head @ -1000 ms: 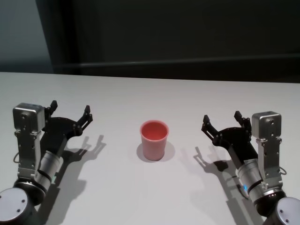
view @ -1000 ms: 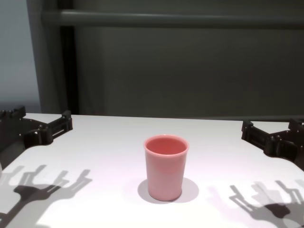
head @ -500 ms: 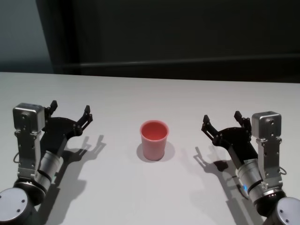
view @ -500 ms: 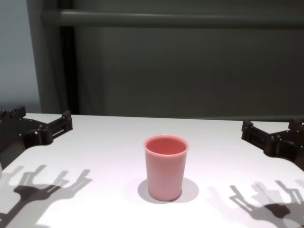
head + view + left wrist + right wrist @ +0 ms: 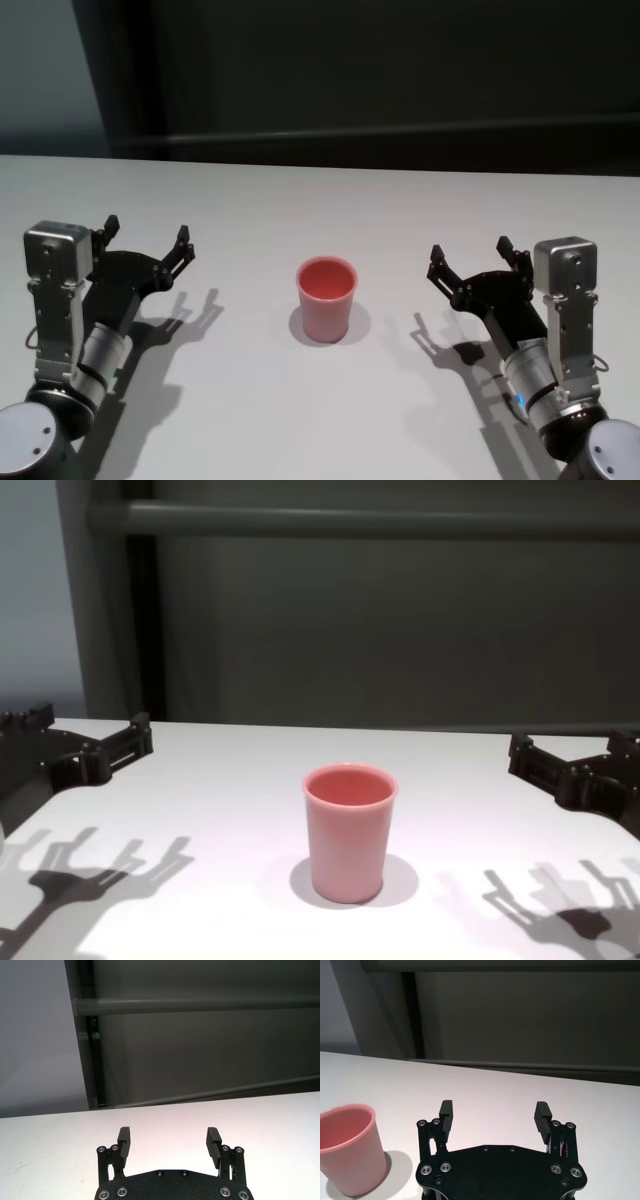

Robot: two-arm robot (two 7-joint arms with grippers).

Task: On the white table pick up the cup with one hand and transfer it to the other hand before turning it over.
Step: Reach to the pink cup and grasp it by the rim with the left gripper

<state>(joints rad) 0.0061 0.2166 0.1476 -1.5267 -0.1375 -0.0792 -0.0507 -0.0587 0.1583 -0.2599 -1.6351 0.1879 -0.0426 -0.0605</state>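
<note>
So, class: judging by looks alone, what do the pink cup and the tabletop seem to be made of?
The cup looks like smooth plastic: even pink colour, thin rim, soft sheen. The white table looks matte, perhaps laminate or painted board: it takes crisp shadows but gives no reflections. Neither can be confirmed by sight.

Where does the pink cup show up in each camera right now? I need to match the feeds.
Head view: the cup stands upright at centre, between both open grippers.
Chest view: the cup is at lower centre.
Right wrist view: the cup is in the corner beside the right gripper.
Left wrist view: not in it.
Shared landmark: the white table.
</note>
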